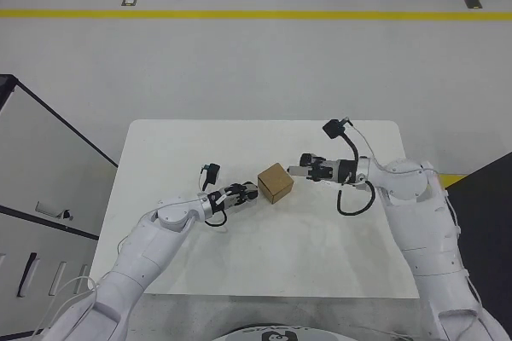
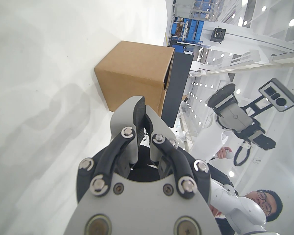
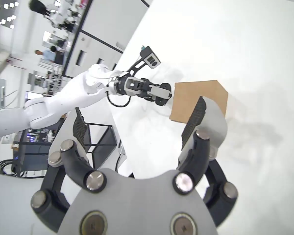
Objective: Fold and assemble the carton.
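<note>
While a brown cardboard carton (image 1: pixel 275 182) stands squared up as a box near the middle of the white table (image 1: pixel 324 256), the robot's two arms flank it. At its left side, the left gripper (image 1: pixel 249 192) points at the carton with its fingers pressed together, the tips just beside the cardboard; whether they touch it cannot be told. On the right and slightly farther back, the right gripper (image 1: pixel 300 164) sits close to the carton's far-right corner, its fingers (image 3: pixel 201 108) spread wide and holding nothing.
</note>
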